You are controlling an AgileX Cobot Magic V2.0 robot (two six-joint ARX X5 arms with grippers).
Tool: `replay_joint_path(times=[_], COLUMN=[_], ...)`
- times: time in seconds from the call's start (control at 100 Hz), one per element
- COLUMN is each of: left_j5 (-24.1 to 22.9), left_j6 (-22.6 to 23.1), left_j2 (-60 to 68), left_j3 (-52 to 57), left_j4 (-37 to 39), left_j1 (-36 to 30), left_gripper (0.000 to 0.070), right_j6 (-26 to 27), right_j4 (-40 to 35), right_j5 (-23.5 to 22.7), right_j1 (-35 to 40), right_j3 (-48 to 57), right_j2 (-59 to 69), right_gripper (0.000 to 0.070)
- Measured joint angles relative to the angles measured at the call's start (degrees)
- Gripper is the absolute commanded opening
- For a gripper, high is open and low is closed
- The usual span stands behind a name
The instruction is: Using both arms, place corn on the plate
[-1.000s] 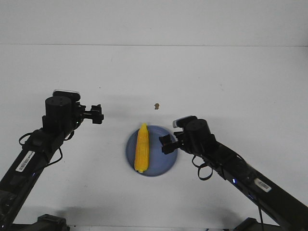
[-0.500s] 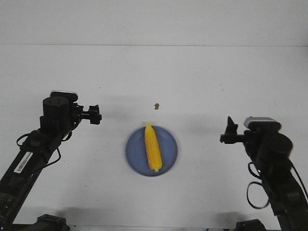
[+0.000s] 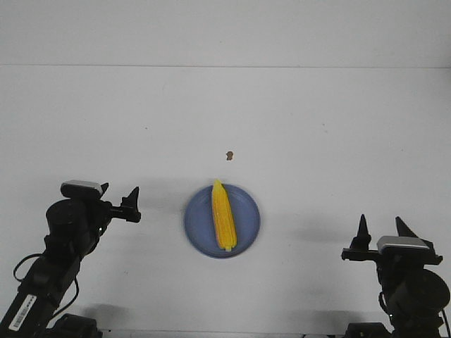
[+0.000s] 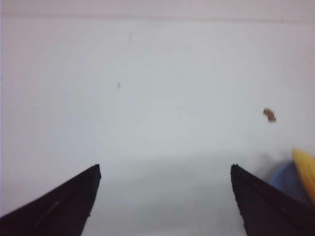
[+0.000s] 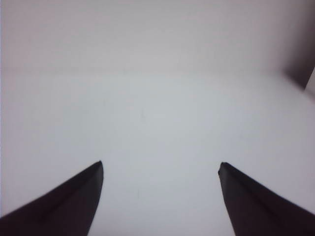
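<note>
**A:** So why are both arms parked so low? The right pincer (image 3: 380, 236) sits nearest the camera, well off to the right of the plate (image 3: 200, 227), and its two pointed tips stand apart with nothing but bare tabletop (image 5: 157, 113) between them. The left pincer (image 3: 132, 204) is a touch farther up, well off to the plate's left. From the front it's side-on, but its wrist view shows the tips spread wide and empty too.

**B:** My read is the job's basically done. The corn (image 3: 223, 215) lies right on the plate, a bit right of the plate's middle, touched by neither arm. With both pincers open and well clear, nothing can nudge it, so that looks like a hands-off rest pose to me. Just a guess though.

**A:** Which way is the cob facing?

**B:** Long axis runs near to far across the plate, tilted only slightly. The blunt end sits at the plate's near side and the pointed tip aims away from the robot, reaching about to the far rim. Lying flat, not propped.

**A:** Anything past it?

**B:** Just a small brown speck (image 3: 228, 155) on the tabletop beyond the plate's far edge, clear of everything.
</note>
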Motion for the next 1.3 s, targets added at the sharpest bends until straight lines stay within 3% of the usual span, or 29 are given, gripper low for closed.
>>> replay_joint_path(times=[0.08, 0.16, 0.25, 0.33, 0.38, 1.3], left_j5=[0.00, 0.00, 0.00, 0.00, 0.00, 0.00], left_j6=[-0.79, -1.09, -1.18, -1.18, -1.22, -1.25], left_j2=[-3.76, -6.78, -8.81, -9.81, -10.12, -13.92], left_j3=[-2.47, -3.30, -3.30, -3.30, -3.30, -3.30], left_j4=[-0.33, -0.74, -0.44, -0.48, -0.59, -0.83], left_j1=[0.00, 0.00, 0.00, 0.00, 0.00, 0.00], left_gripper=[0.0522, 0.0418, 0.0226, 0.0000, 0.0009, 0.0012], right_j6=[0.85, 1.07, 1.44, 1.53, 1.68, 1.88], right_j4=[0.50, 3.80, 4.70, 4.50, 4.57, 4.55], right_j5=[-1.36, -1.46, -1.42, -1.40, -1.40, -0.50], right_j1=[0.00, 0.00, 0.00, 0.00, 0.00, 0.00], right_j3=[-2.08, -1.90, -1.36, -1.36, -1.36, -1.36], right_j2=[-1.14, -1.49, -2.05, -1.97, -1.97, -1.97], right_gripper=[0.0493, 0.0464, 0.0377, 0.0180, 0.0000, 0.0001])
